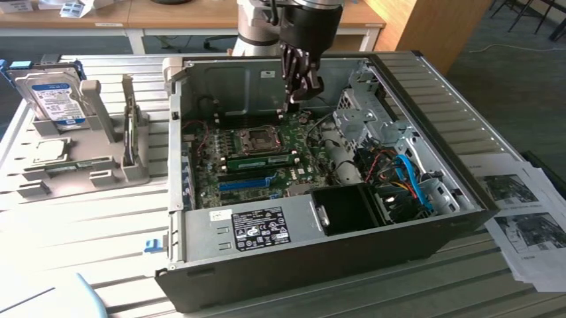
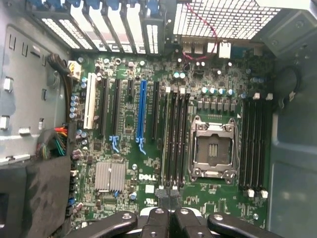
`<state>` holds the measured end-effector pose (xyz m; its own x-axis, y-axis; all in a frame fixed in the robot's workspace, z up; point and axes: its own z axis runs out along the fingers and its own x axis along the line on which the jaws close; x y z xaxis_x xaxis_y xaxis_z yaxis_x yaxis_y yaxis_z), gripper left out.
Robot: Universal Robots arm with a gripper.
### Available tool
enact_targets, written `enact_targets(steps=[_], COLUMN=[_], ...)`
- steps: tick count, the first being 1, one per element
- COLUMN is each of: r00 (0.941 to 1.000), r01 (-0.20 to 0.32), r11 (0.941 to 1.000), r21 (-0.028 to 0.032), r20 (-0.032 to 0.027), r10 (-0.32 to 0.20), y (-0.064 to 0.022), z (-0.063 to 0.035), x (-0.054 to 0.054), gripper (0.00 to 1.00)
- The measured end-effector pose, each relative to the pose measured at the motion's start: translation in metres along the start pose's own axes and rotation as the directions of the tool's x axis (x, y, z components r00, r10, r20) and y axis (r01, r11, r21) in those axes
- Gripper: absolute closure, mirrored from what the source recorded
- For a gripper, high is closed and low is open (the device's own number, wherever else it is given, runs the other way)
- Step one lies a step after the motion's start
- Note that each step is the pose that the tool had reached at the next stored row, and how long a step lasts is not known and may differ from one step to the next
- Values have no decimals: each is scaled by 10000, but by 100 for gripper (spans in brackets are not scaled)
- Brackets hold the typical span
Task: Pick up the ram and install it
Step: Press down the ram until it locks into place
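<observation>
The ram is a green stick seated in a motherboard slot beside the CPU socket, inside the open computer case. In the wrist view the ram shows edge-on in the slot row beside the CPU socket. My gripper hangs above the far part of the motherboard, higher than the ram and apart from it. Its fingertips stand close together, shut, with nothing seen between them, over one end of the slot row.
A bright blue slot strip lies next to the ram. Drive cage, cables and a black shroud crowd the case's right in the exterior view. A grey holder with a hard drive stands at the left; papers lie at the right.
</observation>
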<state>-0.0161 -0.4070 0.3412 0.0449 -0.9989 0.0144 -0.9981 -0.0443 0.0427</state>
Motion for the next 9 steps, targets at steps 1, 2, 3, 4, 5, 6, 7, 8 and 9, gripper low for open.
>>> enact_targets(steps=[1,2,3,4,5,6,7,8,9], r00=[10000,10000,10000,10000,10000,10000,10000,10000,10000], r01=[0,0,-1,0,-1,-1,0,0,0], r11=[10000,10000,10000,10000,10000,10000,10000,10000,10000], r21=[-1,-2,-2,-2,-2,-3,-3,-2,-3], r20=[0,-1,-1,0,0,0,0,0,0], r10=[0,0,1,0,1,1,0,0,0], y=[-19,-36,-52,-68,-84,-98,-115,-129,-138], z=[-1,-2,-3,-3,-3,-4,-5,-5,-6], x=[1,2,2,3,4,4,5,6,6], gripper=[91,91,91,91,91,91,91,91,91])
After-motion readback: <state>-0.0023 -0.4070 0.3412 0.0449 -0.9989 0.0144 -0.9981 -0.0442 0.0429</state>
